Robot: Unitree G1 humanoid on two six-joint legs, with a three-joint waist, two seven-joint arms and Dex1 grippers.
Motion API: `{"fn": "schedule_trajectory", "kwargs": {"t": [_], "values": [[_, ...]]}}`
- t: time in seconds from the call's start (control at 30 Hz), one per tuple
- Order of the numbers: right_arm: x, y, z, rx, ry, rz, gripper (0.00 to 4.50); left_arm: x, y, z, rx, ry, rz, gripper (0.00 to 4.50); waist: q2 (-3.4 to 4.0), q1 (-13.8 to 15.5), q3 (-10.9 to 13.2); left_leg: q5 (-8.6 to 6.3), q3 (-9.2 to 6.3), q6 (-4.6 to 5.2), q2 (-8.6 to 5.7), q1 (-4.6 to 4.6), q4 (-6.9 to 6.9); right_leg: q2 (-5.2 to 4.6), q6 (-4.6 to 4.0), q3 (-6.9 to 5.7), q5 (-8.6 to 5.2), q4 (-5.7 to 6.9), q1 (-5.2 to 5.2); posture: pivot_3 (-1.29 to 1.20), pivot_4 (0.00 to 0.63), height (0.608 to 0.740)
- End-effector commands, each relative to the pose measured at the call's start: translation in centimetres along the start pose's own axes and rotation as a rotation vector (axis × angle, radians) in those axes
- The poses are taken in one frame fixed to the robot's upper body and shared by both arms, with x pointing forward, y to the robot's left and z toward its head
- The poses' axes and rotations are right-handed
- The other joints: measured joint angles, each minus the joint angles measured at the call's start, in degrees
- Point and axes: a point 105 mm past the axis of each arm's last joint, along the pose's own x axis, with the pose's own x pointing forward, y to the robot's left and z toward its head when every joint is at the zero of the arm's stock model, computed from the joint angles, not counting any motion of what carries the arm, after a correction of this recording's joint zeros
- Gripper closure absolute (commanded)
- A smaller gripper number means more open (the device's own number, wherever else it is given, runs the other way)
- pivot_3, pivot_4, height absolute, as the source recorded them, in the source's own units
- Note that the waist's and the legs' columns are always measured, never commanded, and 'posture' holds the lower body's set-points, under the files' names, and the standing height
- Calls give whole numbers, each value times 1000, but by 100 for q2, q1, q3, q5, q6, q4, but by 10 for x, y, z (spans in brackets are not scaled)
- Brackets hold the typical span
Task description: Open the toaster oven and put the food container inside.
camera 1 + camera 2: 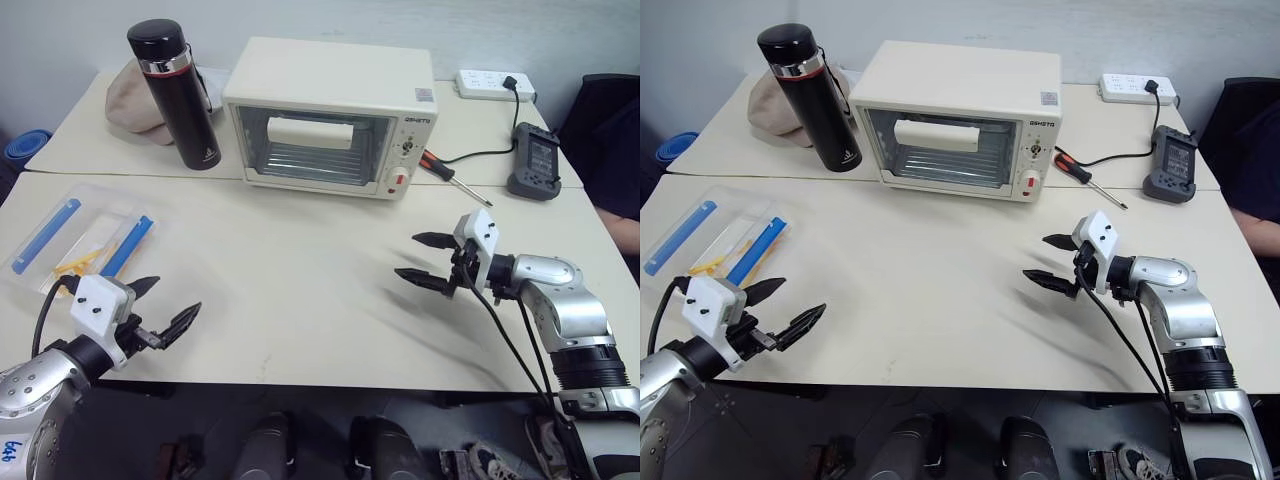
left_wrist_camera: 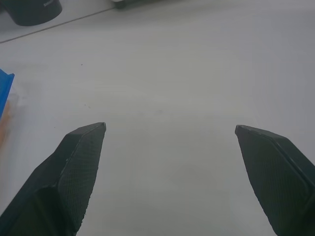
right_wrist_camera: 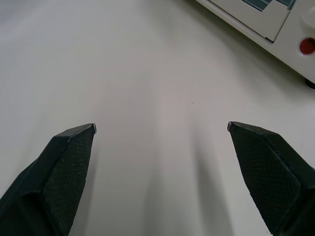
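Left jaws: we see the left gripper (image 1: 165, 309) spread wide and released, grasping nothing, hovering low over the near left edge of the worktop (image 1: 300, 290).
Right jaws: the right gripper (image 1: 425, 258) is likewise spread and empty, above bare worktop on the right, pointing inward toward the middle.
Food container: the food container (image 1: 85, 240) lies flat on the worktop's left side, just beyond the left gripper and apart from it; blue clips and yellow strips show through the clear lid.
Toaster oven: the toaster oven (image 1: 330, 115) stands at the back centre, its glass door shut and upright, handle across the top of the door, knobs and a red mark on the right panel; it sits well apart from both grippers.
Surroundings: a black flask (image 1: 175, 95) stands just left of the oven; a screwdriver (image 1: 445, 172) lies to its right.
Step in hand: we judge the task not yet begun, since the door is closed and the container untouched.
Next move: we think the right gripper must travel forward to the door handle, close on it, and pull it down and outward before the container is lifted.
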Motion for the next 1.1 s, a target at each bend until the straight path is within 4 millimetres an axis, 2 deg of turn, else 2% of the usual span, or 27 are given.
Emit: {"fn": "schedule_trajectory", "kwargs": {"t": [0.03, 0.17, 0.37, 0.5, 0.57, 0.73, 0.87, 1.0, 1.1], "values": [[-4, -1, 16, -38, -50, -2, 14, 0, 1, 1, 28, 6, -9, 0, 0, 2, 0, 0, 0, 0, 0, 0, 0, 0, 0, 0, 0, 0, 0, 0, 150, 740], [-4, 1, 16, -34, -57, 0, 14, 1, 2, 2, -45, -11, 19, 0, 0, 9, 0, -2, 2, 1, 0, 0, 0, -2, 0, 2, 0, 0, -1, 0, 150, 740], [4, 5, 16, 11, -76, 15, 14, 0, -13, 0, -81, -11, -37, 0, 0, 2, 0, -4, 6, 0, 3, 0, -1, 0, 0, 4, 0, -2, -3, 0, 150, 740], [17, 10, 31, 40, -133, 51, 14, 3, -18, 7, -61, -24, -57, 0, 0, 2, 0, -4, 7, 0, 5, 0, 0, 0, -1, 5, 1, 0, -4, 0, 150, 740], [25, 10, 40, 52, -161, 65, 14, 7, -19, 20, -70, -64, -81, 0, 0, 2, 0, -5, 7, -1, 6, 0, 0, 0, -4, 5, 2, 1, -5, 0, 150, 740], [60, 4, 73, 38, -241, 97, 14, 18, -21, 72, -37, -192, -191, 0, 0, -28, 0, 1, 6, -9, 9, 0, 0, 4, -11, 6, 6, 8, -11, 0, 150, 740], [89, -7, 102, 10, -286, 82, 14, 17, -17, 107, 34, -235, -247, 0, 0, -121, 0, 6, 10, -11, 8, -2, -6, 14, -10, 6, 6, 14, -12, 0, 150, 740], [108, -23, 126, 12, -319, 30, 14, 10, -7, 132, 72, -267, -261, 0, 0, -174, 1, 8, 22, -9, 10, -4, -10, 50, -9, 9, 6, 16, -15, 0, 150, 740], [116, -28, 137, 14, -333, 16, 14, 7, -1, 142, 101, -273, -249, 0, 0, -236, 1, 8, 24, -9, 15, -6, -9, 60, -9, 16, 6, 11, -15, 0, 150, 740]]}}
